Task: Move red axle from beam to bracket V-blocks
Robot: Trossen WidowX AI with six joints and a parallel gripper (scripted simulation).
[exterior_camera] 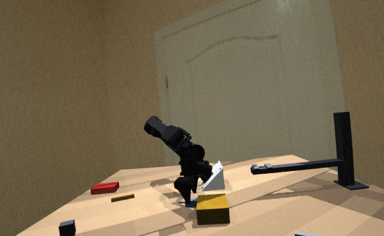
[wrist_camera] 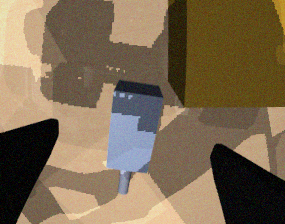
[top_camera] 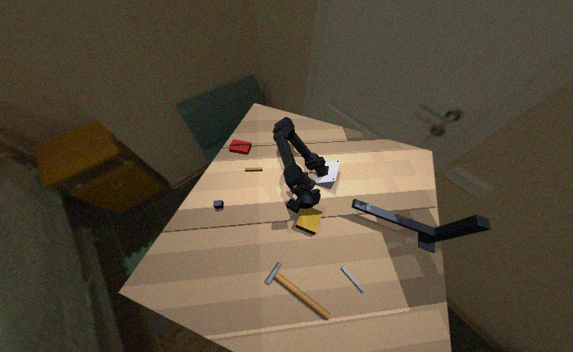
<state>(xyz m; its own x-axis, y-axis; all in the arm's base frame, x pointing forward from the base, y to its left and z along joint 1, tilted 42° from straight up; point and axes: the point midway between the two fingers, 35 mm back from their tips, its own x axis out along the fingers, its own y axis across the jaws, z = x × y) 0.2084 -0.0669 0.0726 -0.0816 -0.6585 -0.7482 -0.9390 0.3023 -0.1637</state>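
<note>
Top view, desk (top_camera: pixel 201 262) (exterior_camera: pixel 152 214) (wrist_camera: pixel 83 135): pale wooden planks under patchy light and shade.
Black arm (top_camera: pixel 285 153) (exterior_camera: pixel 173 136): bent over the desk, its end reaching down near the yellow block.
Black post with long bar (top_camera: pixel 394 218) (exterior_camera: pixel 343 146): post upright, bar reaching sideways above the desk; two small grey blocks (exterior_camera: pixel 261 167) sit near its free end.
Hammer (top_camera: pixel 301 295): wooden handle, grey head, lying flat.
White wedge (top_camera: pixel 330 173) (exterior_camera: pixel 215 178): on the desk, sloping face with small holes.
Yellow block (top_camera: pixel 309 220) (exterior_camera: pixel 212 207) (wrist_camera: pixel 233 55): beside the blue-grey piece.
Jaws (top_camera: pixel 296 202) (exterior_camera: pixel 191 196): released, spread wide, gripping nothing.
Red block (top_camera: pixel 240 146) (exterior_camera: pixel 105 187): flat, near the desk's edge; it shows no axle shape.
Blue-grey piece (wrist_camera: pixel 133 132): beneath the jaws, a short pin protruding from one end.
Thin grey rod (top_camera: pixel 352 279): lying apart from the hammer.
Yellow strip (top_camera: pixel 252 168) (exterior_camera: pixel 122 197): near the red block.
Dark cube (top_camera: pixel 217 203) (exterior_camera: pixel 67 227): well apart from the arm.
Red axle: cannot be made out; its place is uncertain.
</note>
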